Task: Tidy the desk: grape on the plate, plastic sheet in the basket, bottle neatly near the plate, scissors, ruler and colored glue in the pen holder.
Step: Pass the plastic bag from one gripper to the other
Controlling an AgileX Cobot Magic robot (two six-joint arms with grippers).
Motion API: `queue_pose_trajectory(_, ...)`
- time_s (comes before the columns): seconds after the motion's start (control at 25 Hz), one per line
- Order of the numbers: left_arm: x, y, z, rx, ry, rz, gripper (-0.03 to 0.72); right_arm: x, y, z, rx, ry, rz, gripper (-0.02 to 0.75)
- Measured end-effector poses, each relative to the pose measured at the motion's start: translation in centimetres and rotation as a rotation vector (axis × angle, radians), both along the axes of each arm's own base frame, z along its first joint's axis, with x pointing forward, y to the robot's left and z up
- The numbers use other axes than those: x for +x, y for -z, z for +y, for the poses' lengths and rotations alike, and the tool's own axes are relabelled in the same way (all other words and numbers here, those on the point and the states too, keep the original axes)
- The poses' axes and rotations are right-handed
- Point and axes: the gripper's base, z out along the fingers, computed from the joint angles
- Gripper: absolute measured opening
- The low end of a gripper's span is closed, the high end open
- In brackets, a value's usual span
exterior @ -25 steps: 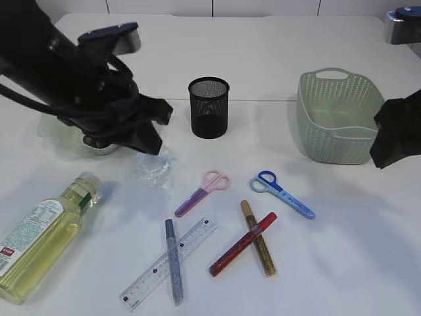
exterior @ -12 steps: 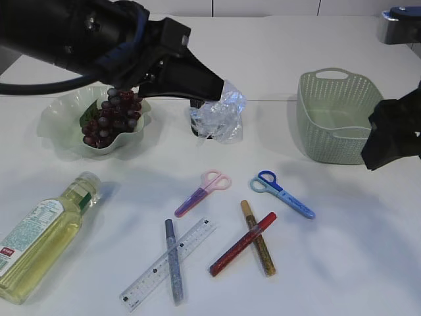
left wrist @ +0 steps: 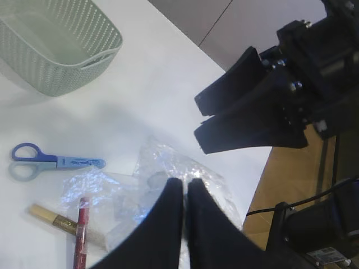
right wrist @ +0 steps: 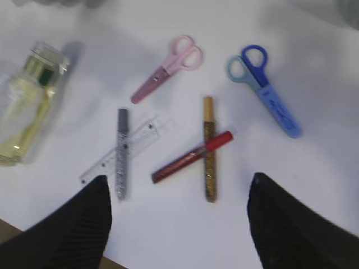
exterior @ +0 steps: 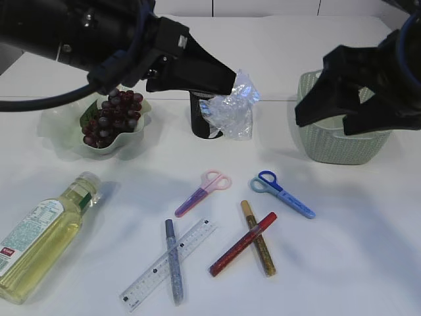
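Above the bench's middle, the left gripper [exterior: 227, 82] pinches the plastic sheet [exterior: 231, 105] in closed fingers; the basket [exterior: 332, 141] lies to its right, beside the spread-fingered right gripper [exterior: 329, 99].

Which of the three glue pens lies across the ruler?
The silver glue pen. It lies over the clear ruler at the front left of the desk. The red glue pen and the gold glue pen cross each other further right, clear of the ruler.
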Motion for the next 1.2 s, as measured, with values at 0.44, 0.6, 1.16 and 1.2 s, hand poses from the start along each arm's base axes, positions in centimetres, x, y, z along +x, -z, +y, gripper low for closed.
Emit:
queue_pose_trajectory(0.44,0.3,-0.2,0.0,-0.025,-0.026,-0.018,-0.006,0.3,-1.1,1.4,0.191,-0.024,-0.057,0.583)
queue_pose_trajectory(0.6,1.1,-0.8,0.0,-0.09,-0.133,-0.018,-0.006,-0.2,-1.1,1.8,0.173,-0.157,-0.081,0.583)
queue_pose_trajectory(1.16,2.2,0.0,-0.4,-0.158,-0.205,0.057,-0.006,-0.7,-2.6,3.2,0.324,-0.351,-0.217,0.583)
queue_pose_trajectory(1.2,2.2,-0.1,-0.5,-0.166,-0.206,0.063,-0.006,-0.7,-2.6,3.2,0.325,-0.348,-0.219,0.583)
